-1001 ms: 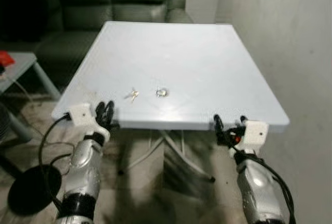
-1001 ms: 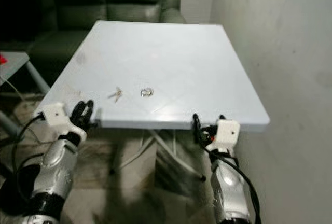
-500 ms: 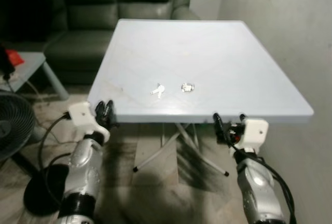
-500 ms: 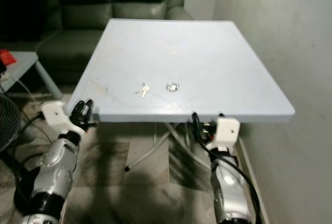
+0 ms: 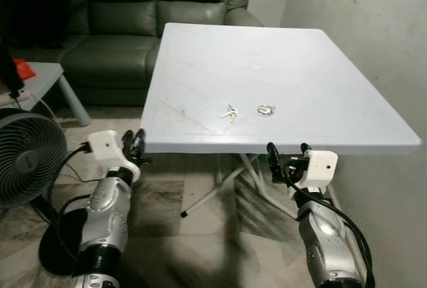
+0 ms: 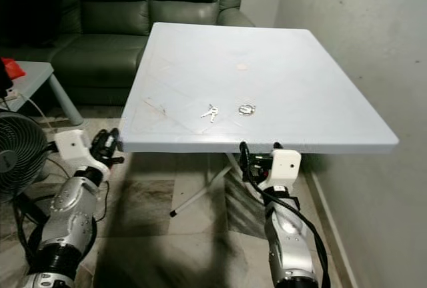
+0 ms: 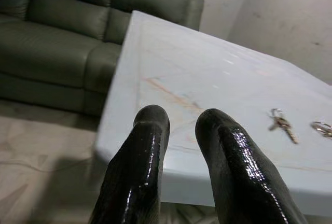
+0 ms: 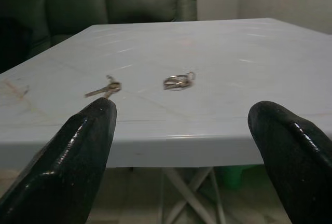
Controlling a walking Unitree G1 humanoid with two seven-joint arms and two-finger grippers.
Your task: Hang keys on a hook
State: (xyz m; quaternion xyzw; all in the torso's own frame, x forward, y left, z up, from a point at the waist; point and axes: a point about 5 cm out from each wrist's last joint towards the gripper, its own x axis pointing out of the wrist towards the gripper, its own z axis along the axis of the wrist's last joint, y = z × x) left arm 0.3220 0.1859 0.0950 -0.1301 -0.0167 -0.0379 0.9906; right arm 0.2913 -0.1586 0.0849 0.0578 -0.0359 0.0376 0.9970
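Compared with the earlier frames, the whole scene has slid across the head views, so the camera has turned or stepped; a black floor fan (image 5: 27,158) now stands left of the tabletop (image 5: 313,95), and both arms have stayed low at the tabletop's near edge. On the tabletop itself nothing has shifted.

A small bunch of keys (image 5: 229,112) lies flat on the tabletop, close to its near edge and roughly midway along it. Just beside the keys, to their right and apart from them, lies a metal ring (image 5: 266,109) with a small clip. No hook can be made out anywhere.

At the tabletop's near left corner the left claw (image 5: 135,145) hangs just above the edge, its fingers (image 7: 148,146) nearly pressed together with a thin gap between them and holding nothing. In front of the near edge, right of the keys, the right claw (image 5: 287,157) is spread wide and empty; in its wrist view the keys and the ring sit between its fingers (image 8: 85,130), further in on the tabletop.

The keys are likely light, stiff and thin, lying flush on a smooth, slippery surface, so a pinch could skate them along. The heads, where the keys overlap and stand slightly thicker, look the best place to grip.

No brand, label or writing can be read.
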